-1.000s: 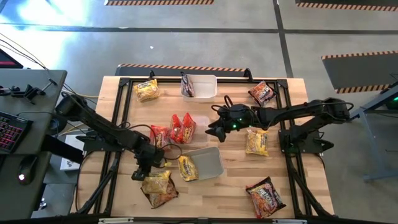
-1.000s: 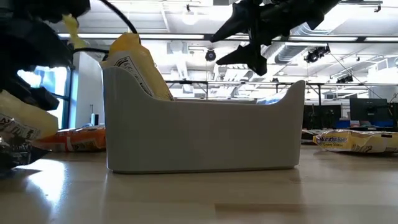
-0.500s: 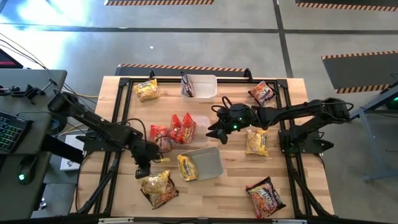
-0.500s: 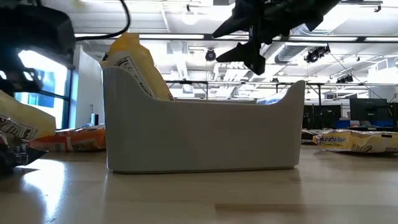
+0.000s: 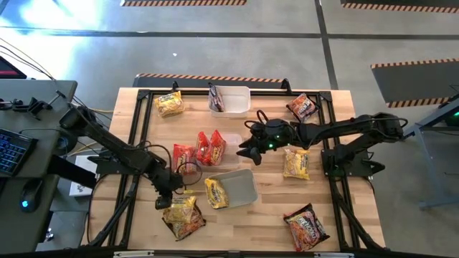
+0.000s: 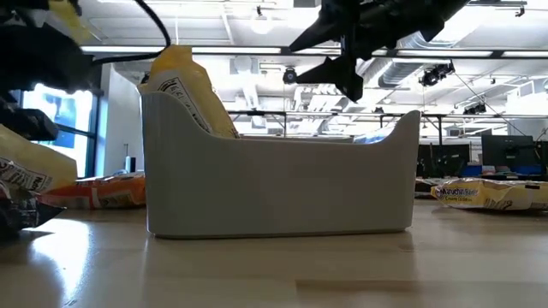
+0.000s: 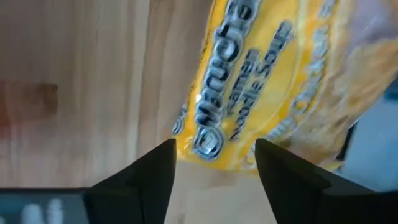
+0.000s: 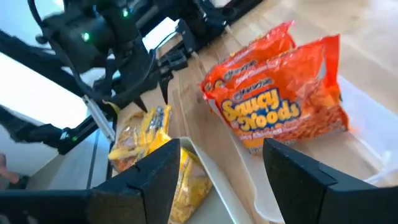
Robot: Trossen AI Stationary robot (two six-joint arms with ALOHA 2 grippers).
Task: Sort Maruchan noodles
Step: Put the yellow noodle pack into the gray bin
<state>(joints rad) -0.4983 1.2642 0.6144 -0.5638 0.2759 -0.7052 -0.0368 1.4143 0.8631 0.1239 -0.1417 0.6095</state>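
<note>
1. My left pincer point(image 5: 163, 203) hangs near the front-left part of the surface point(image 5: 265, 222), its fingers apart and clamped on nothing.
2. Right under it lies a yellow packet point(image 7: 261, 93) flat on a darker one, printed face up; in my left wrist view it fills the space ahead of my two fingers.
3. That packet belongs to a small heap point(image 5: 181, 216) of yellow and darker packets close to the front edge.
4. Beside the heap stands a grey tub point(image 5: 240, 188) with one yellow packet leaning point(image 5: 216, 193) against its left wall.
5. My right pincer point(image 5: 247, 153) hovers above the middle of the surface with its fingers spread and empty.
6. Just to its left, red packets point(image 8: 283, 106) stand on edge in a second tub point(image 5: 231, 149).
7. A third tub point(image 5: 233, 99) sits at the back edge with a dark packet point(image 5: 216, 98) inside, though I cannot quite make out its print.
8. Loose packets also lie at the back-left corner point(image 5: 170, 104), the back-right corner point(image 5: 302, 107), right of centre point(image 5: 296, 163) and the front-right corner point(image 5: 306, 226).
</note>
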